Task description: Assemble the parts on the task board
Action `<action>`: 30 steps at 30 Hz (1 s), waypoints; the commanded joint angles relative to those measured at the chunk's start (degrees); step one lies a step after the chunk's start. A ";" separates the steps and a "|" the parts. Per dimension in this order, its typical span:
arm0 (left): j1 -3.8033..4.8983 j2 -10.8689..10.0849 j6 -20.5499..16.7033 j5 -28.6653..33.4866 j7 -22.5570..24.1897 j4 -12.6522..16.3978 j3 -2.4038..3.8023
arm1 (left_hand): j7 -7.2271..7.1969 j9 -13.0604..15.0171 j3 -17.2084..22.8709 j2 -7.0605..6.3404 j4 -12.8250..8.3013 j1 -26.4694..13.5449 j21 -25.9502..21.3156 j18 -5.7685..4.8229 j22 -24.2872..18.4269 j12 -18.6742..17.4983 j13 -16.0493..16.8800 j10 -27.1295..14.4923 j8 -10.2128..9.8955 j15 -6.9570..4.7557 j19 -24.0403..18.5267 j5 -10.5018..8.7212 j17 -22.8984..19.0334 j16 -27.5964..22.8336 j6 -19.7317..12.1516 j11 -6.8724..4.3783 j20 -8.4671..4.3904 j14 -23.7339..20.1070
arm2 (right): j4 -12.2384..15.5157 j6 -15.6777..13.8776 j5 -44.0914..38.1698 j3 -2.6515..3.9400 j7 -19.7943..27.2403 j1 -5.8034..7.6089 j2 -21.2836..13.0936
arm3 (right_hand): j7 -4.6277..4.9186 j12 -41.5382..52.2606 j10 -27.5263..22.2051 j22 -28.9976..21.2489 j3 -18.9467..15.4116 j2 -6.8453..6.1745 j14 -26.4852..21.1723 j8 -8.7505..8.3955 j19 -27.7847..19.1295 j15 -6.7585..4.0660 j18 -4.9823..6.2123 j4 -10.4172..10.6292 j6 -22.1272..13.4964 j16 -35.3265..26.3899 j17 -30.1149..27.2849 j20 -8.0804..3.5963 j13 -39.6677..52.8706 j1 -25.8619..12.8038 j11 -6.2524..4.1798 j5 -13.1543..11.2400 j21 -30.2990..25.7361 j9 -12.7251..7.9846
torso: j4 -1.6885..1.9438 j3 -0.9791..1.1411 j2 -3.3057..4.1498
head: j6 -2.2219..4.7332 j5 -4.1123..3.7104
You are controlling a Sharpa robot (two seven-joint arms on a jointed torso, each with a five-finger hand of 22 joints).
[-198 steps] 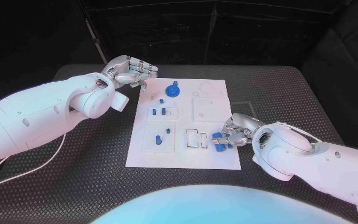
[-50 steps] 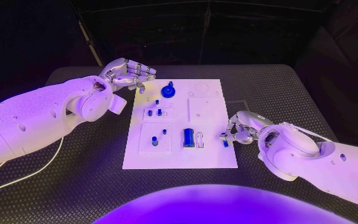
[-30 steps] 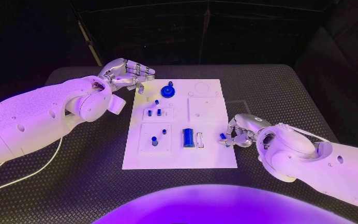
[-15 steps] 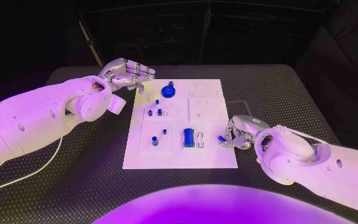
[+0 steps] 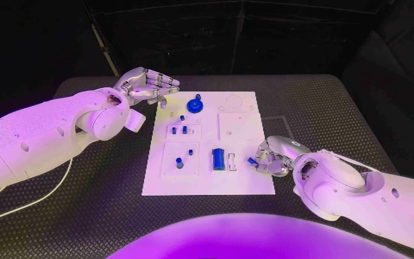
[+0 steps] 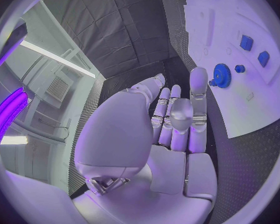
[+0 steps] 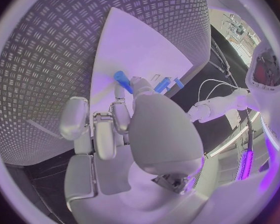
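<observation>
Curling over the white board's (image 5: 210,184) right edge, the right hand (image 5: 271,158) pinches a small blue peg (image 5: 252,161) at its fingers; the left hand (image 5: 148,85) hovers empty, fingers loosely apart.

A black surface (image 5: 336,112) with a raised tread pattern filled the middle of the frame — dark curtain panels (image 5: 259,37) hung behind it across the top. A thin white cable (image 5: 43,196) trailed over the surface at lower left.
</observation>
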 commanded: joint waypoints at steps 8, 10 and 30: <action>0.02 0.02 0.19 0.26 0.40 0.12 0.05 | 0.16 0.01 -0.10 0.17 -0.28 -0.41 -0.31 0.88 -0.07 0.28 0.04 -0.30 0.32 0.14 -0.27 0.02 0.00 0.16 -0.02 0.09 0.03 -0.41 | 0.04 -10.04 14.00 0.07 9.48 0.14 1.04 | 0.06 0.49 0.96 0.42 2.52 -0.52 4.60 0.01 0.58 -0.01 -0.35 0.70 0.81 0.23 7.96 0.16 0.71 -1.58 -0.01 3.97 0.51 1.08 | 0.01 -0.11 0.06 | 0.00 0.16; 0.02 0.02 0.17 0.26 0.41 0.16 0.05 | 0.16 0.01 -0.10 0.17 -0.28 -0.41 -0.31 0.88 -0.07 0.28 0.04 -0.30 0.32 0.14 -0.27 0.02 0.00 0.16 -0.02 0.09 0.03 -0.41 | -0.39 -9.37 15.19 0.07 9.50 0.14 1.70 | 0.03 0.64 1.04 0.53 2.60 -0.53 4.62 0.03 0.65 -0.01 -0.37 0.68 0.87 0.28 8.07 0.16 0.85 -1.66 -0.02 4.11 0.57 1.12 | 0.01 -0.13 0.08 | 0.00 0.17; 0.03 -0.08 0.21 0.26 0.34 0.37 0.05 | 0.16 0.01 -0.10 0.17 -0.28 -0.41 -0.31 0.88 -0.07 0.28 0.04 -0.30 0.32 0.14 -0.27 0.02 0.00 0.16 -0.02 0.09 0.03 -0.41 | -3.58 -5.27 17.05 0.06 2.81 0.16 6.24 | -0.47 1.66 2.01 1.47 0.78 -0.69 4.85 0.31 1.22 -0.27 -0.52 0.78 2.37 0.83 9.24 -0.01 1.80 -7.59 -0.39 5.53 1.08 2.00 | -0.07 -0.04 0.07 | 0.00 0.75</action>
